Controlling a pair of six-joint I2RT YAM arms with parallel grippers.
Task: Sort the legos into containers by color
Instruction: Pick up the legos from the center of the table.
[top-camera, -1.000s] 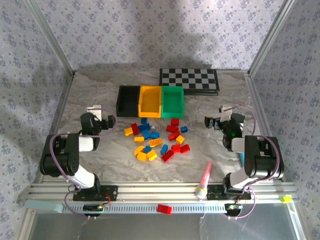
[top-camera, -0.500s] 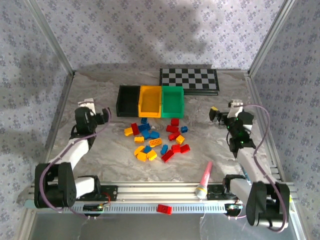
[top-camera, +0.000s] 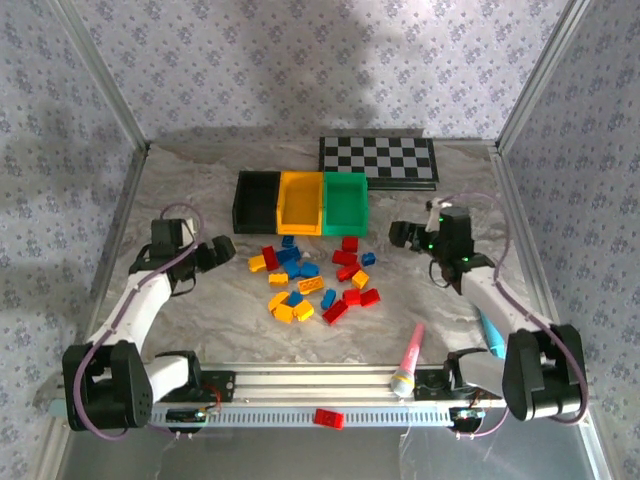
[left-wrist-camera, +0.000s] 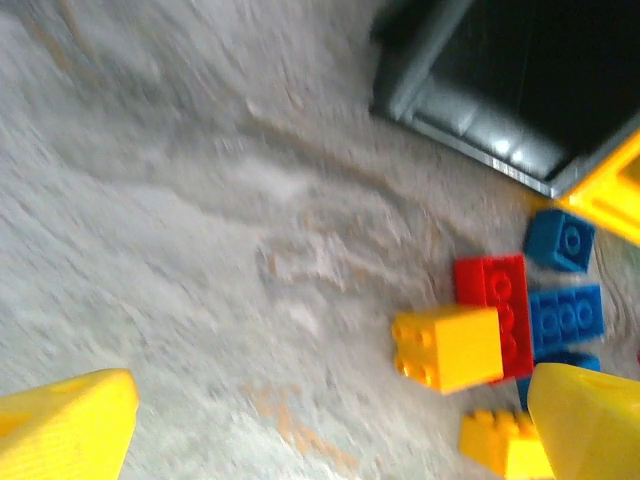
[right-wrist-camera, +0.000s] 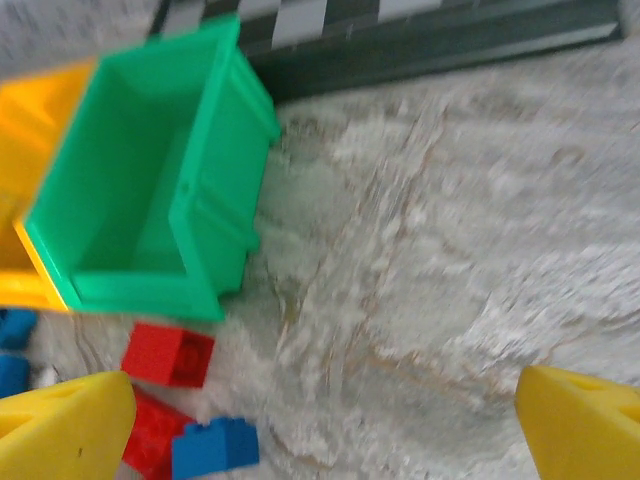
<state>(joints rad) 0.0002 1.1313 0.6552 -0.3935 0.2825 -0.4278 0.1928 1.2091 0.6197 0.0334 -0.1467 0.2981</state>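
I log both arms reached inward since earlier. Left hand (top-camera: 222, 247) and right hand (top-camera: 399, 233): released, empty; legos (top-camera: 310, 280) lie between them.

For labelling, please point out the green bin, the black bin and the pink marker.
green bin (right-wrist-camera: 235, 165), right wrist view, outer side wall.
black bin (left-wrist-camera: 468, 128), left wrist view, outer wall.
pink marker (top-camera: 412, 348), top view, barrel.

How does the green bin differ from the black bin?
The green bin is bright green; the black bin is black. The green bin ends the row on the right, nearest the checkerboard; the black bin ends it on the left, with the yellow bin between them. Both are open-topped, rectangular and about the same size.
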